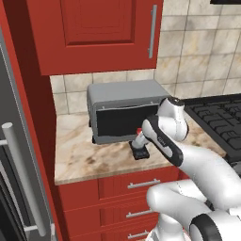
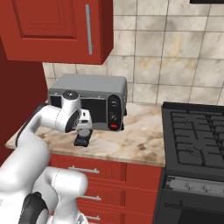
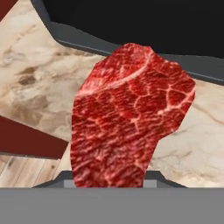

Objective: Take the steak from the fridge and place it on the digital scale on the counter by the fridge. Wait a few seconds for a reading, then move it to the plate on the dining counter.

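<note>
Red, marbled steak [image 3: 131, 118] sits clenched in the hand [image 1: 140, 140], its long axis running out along the fingers. Directly beneath, nearly touching, lies the black digital scale [image 2: 82, 141] on the worktop [image 1: 94, 160], before the toaster oven [image 2: 87, 100]; the drop is straight down.

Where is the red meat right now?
The steak is held in the gripper, just above the counter in front of the grey toaster oven, right over the small black digital scale.

Grey toaster oven [image 1: 124, 110] sits against the tiled backsplash [image 2: 175, 57], under a red wall cabinet [image 1: 96, 30]. Black stove [image 2: 194, 131] beside it.
</note>
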### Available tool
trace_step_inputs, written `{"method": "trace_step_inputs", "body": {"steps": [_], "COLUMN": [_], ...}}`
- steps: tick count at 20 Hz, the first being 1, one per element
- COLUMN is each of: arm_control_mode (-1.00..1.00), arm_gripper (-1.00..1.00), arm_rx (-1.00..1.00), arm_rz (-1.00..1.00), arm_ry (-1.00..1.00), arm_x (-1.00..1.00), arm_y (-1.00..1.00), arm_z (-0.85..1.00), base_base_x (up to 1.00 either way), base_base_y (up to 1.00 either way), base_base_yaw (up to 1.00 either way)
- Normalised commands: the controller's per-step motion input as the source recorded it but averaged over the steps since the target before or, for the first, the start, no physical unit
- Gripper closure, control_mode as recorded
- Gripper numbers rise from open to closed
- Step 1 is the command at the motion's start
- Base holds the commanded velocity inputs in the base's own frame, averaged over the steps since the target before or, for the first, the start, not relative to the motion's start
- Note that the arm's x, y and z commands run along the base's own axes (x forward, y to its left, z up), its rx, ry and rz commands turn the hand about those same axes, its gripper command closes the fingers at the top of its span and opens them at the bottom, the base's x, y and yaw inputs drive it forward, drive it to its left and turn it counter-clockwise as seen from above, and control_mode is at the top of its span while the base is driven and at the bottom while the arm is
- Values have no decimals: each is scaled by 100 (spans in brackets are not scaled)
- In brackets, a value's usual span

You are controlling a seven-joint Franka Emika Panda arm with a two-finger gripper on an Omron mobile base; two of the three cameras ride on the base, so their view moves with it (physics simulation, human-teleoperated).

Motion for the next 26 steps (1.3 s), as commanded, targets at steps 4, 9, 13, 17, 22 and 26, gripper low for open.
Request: {"method": "trace_step_inputs", "body": {"steps": [4,9,13,17,22,26], "arm_control_mode": [-100,-100,-100,-100,-100,-100], "arm_gripper": [100,100,100,100,100,100], "arm_rx": [0,0,0,0,0,0], "arm_rz": [-7,-6,-4,-2,-1,0], "arm_ry": [5,2,0,0,-1,0], "arm_x": [13,7,1,0,0,3], "arm_y": [0,0,-5,-1,0,0], "arm_z": [-31,-47,-50,-41,-8,0], "base_base_x": [0,0,0,0,0,0], "base_base_y": [0,0,0,0,0,0], "base_base_yaw": [0,0,0,0,0,0]}}
